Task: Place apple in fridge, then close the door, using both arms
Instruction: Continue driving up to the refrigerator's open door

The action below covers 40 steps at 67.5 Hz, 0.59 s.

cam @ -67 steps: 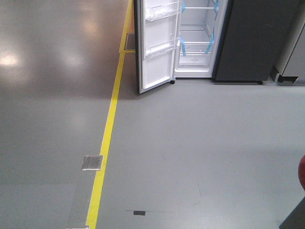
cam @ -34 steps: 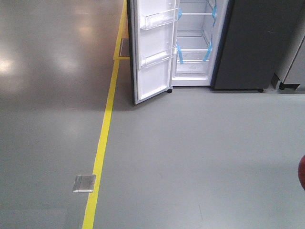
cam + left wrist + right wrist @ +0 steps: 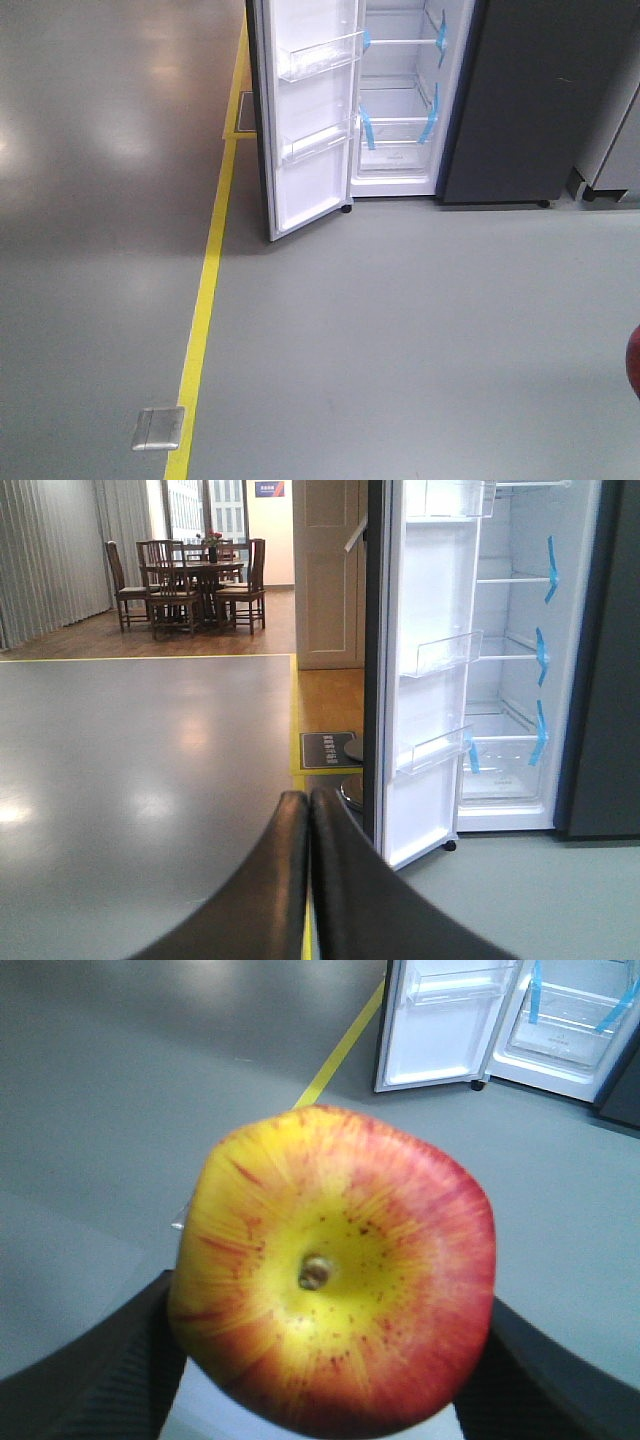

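The red and yellow apple (image 3: 335,1270) fills the right wrist view, stem end facing the camera, pinched between the two black fingers (image 3: 100,1370) of my right gripper (image 3: 330,1360). A red sliver of it shows at the front view's right edge (image 3: 634,362). The fridge (image 3: 400,110) stands ahead with its white inside and blue-taped shelves showing. Its door (image 3: 305,110) is swung open to the left, with clear bins on the white lining. It also shows in the left wrist view (image 3: 425,670). My left gripper (image 3: 308,810) is shut and empty, pointing at the door's edge.
A yellow floor line (image 3: 205,290) runs up to the door's left side, with a metal floor plate (image 3: 158,428) beside it. A dark grey cabinet side (image 3: 540,100) adjoins the fridge on the right. A dining table with chairs (image 3: 190,580) stands far back.
The fridge and open door have grown larger and lower in the front view, and the floor plate has slid toward the bottom edge: the base has rolled closer. The apple stays held.
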Motion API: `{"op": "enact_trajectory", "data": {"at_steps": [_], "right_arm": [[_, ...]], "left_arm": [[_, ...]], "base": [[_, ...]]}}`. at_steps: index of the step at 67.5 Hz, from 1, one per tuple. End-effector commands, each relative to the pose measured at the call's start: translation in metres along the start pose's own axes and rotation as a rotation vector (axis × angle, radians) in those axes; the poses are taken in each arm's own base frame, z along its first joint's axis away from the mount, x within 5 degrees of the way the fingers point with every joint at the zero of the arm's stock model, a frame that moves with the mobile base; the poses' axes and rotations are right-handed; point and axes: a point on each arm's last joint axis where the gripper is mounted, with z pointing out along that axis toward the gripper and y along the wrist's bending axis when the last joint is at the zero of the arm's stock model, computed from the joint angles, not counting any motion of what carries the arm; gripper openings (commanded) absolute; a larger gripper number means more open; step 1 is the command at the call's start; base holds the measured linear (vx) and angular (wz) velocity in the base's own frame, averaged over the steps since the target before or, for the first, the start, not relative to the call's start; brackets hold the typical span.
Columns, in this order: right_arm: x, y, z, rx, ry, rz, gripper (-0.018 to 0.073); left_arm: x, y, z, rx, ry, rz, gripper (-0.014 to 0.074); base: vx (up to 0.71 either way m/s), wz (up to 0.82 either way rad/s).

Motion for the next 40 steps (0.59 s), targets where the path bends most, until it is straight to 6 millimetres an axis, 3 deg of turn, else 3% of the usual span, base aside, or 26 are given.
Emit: {"op": "enact_trajectory", "data": {"at_steps": [1, 40], "right_arm": [[-0.0131, 0.0, -0.0039, 0.001, -0.095, -0.009, 0.036], [-0.0131, 0.0, -0.0039, 0.001, -0.095, -0.009, 0.036]], "left_arm": [[0.0019, 0.0001, -0.0003, 0.005, -0.061, -0.016, -0.0006], [0.0019, 0.0001, -0.0003, 0.005, -0.061, -0.016, -0.0006]], "base": [[0.22, -0.05], [0.19, -0.04]]}}
